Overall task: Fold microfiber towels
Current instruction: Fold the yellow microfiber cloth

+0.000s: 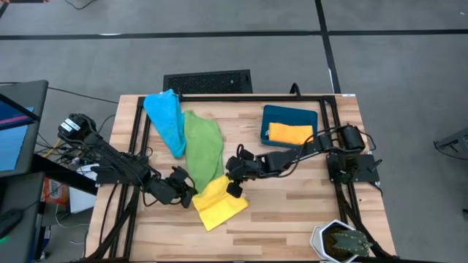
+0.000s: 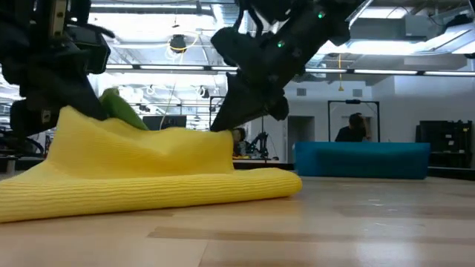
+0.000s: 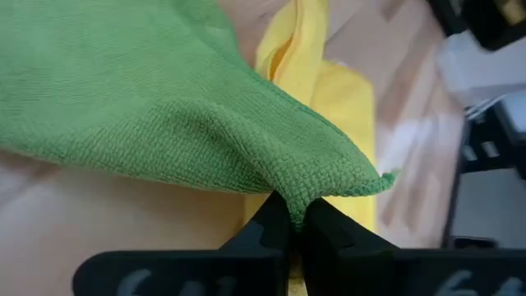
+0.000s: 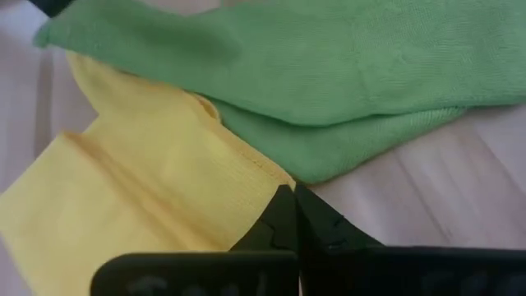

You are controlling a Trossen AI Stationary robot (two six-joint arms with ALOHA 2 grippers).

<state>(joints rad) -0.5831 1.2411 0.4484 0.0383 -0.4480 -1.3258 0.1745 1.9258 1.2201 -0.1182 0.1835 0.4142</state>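
With the left gripper [image 3: 292,215] pinching the soft green microfiber towel's [image 1: 202,146] corner and the right gripper [image 4: 293,215] pinching the yellow microfiber towel's [image 1: 217,202] edge, each pull should stay level and taut.

The wooden table [image 1: 292,219] stands on a grey floor [image 1: 395,66] crossed by dark seam lines. A black floor vent [image 1: 207,80] lies just past the table's far edge. Off to one side sits a monitor [image 1: 14,124] above a tangle of cables [image 1: 55,150]. Across the room, long ceiling lights [image 2: 415,46] glow among exposed ducts, and a person [image 2: 355,127] sits by a dark-framed doorway [image 2: 353,119].
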